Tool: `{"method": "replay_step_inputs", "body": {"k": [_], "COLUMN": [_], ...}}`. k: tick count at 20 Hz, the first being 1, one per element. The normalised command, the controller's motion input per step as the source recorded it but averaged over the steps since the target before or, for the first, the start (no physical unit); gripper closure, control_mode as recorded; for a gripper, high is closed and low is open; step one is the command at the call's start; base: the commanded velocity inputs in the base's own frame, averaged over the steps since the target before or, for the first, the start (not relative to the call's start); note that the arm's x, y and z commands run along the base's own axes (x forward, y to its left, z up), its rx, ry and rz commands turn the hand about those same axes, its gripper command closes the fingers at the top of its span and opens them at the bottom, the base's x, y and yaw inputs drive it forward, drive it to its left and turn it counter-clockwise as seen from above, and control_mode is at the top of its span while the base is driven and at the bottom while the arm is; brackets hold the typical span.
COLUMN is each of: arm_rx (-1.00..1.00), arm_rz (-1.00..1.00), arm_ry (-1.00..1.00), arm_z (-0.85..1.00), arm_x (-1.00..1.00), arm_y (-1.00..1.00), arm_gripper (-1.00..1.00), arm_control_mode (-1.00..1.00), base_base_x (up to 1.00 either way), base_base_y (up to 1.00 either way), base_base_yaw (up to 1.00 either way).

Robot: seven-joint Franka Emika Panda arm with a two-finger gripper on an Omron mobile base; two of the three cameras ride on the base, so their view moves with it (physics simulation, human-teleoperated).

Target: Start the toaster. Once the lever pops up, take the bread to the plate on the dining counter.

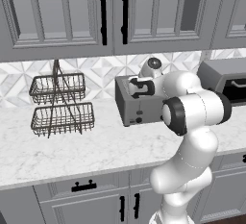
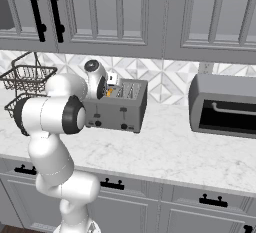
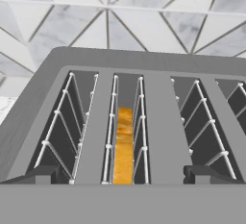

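The grey four-slot toaster (image 1: 137,107) stands on the marble worktop, with black levers and knobs on its front (image 2: 123,111). The bread (image 3: 124,146) sits upright, deep in the second slot from the left, with its golden-orange crust showing; it appears as an orange sliver (image 2: 109,92) at the toaster's top. My gripper (image 3: 124,175) hovers just over the toaster's top, pointing down. It is open and its fingertips (image 3: 41,174) straddle the bread's slot without touching the slice. The hand (image 1: 136,92) is above the toaster's left half. The plate and the dining counter are out of view.
A two-tier wire basket (image 1: 60,104) stands left of the toaster. A larger grey oven (image 2: 225,106) with a light grey bar handle is to the right. Upper cabinets (image 1: 110,11) hang close overhead. The tiled wall lies right behind, and bare marble worktop (image 1: 96,146) lies in front.
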Motion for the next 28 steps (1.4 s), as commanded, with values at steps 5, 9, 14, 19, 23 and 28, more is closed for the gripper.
{"method": "replay_step_inputs", "body": {"k": [5,9,14,19,23,28], "arm_rx": [0.0,0.0,0.0,0.0,0.0,0.0], "arm_rz": [0.0,0.0,0.0,0.0,0.0,0.0], "arm_ry": [0.0,0.0,0.0,0.0,0.0,0.0], "arm_z": [0.0,0.0,0.0,0.0,0.0,0.0], "arm_x": [0.0,0.0,0.0,0.0,0.0,0.0], "arm_y": [0.0,0.0,0.0,0.0,0.0,0.0], "arm_gripper": [-1.0,-1.0,-1.0,-1.0,-1.0,-1.0], "arm_control_mode": [-1.0,-1.0,-1.0,-1.0,-1.0,-1.0], "base_base_x": [0.0,0.0,0.0,0.0,0.0,0.0], "base_base_y": [0.0,0.0,0.0,0.0,0.0,0.0], "base_base_yaw": [0.0,0.0,0.0,0.0,0.0,0.0]}}
